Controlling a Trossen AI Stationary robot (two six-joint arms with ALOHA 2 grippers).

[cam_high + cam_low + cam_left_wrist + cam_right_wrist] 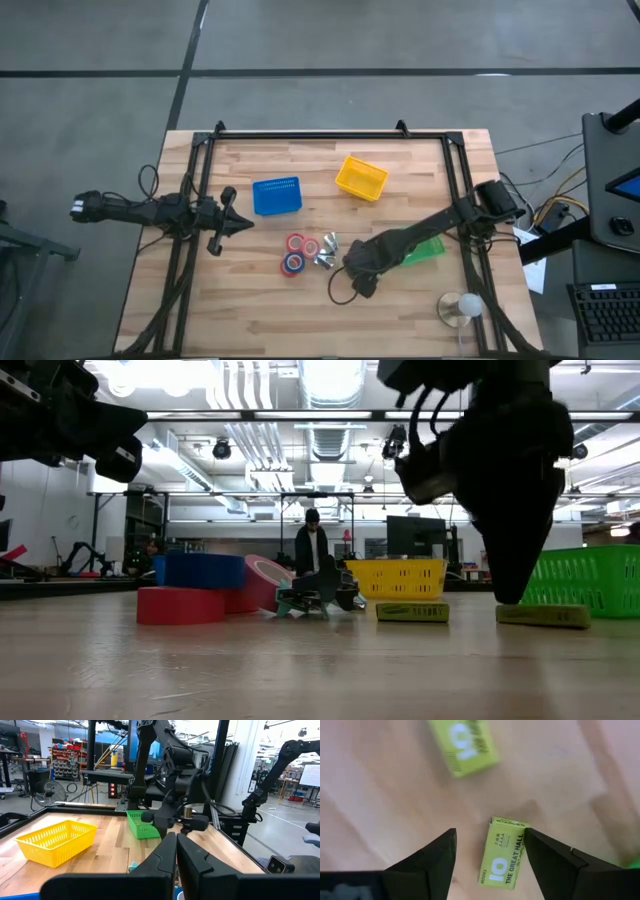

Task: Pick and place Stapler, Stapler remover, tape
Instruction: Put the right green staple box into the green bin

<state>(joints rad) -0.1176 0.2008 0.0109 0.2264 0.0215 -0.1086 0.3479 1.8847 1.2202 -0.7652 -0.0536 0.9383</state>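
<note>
My right gripper hangs open near the table's front right, fingers pointing down on either side of a small yellow-green printed box that lies flat on the wood, untouched. A second such box lies close by. Four tape rolls, two red, one pinkish and one blue, sit mid-table, the blue one resting on a red one. Silvery stapler removers lie against them. I cannot make out a stapler. My left gripper waits shut at the left, pointing level.
A blue basket and a yellow basket stand toward the far side. A green basket sits under my right arm. A pale round object is at the front right corner. Bare wood lies along the front left.
</note>
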